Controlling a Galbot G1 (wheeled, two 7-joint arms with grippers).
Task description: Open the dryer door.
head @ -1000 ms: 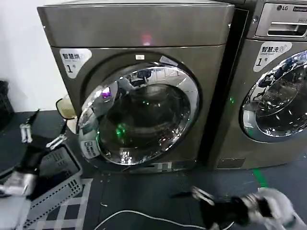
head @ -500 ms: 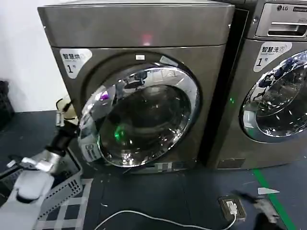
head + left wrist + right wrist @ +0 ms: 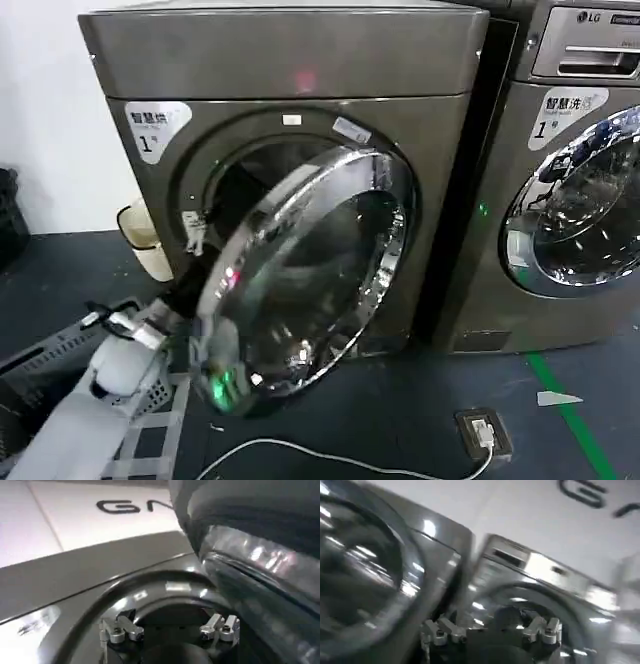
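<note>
You see the large round dryer door (image 3: 305, 290), a wide mirror-chrome ring around dark glass, standing partly swung out from the grey-brown steel dryer (image 3: 300, 90), hinged on its right. The left gripper (image 3: 170, 630) sits just behind the door's free lower-left edge, fingers (image 3: 119, 630) spread and empty; should they slip off the rim, the door may stall half-open. The right gripper (image 3: 492, 632) hangs apart, fingers released, holding nothing.
</note>
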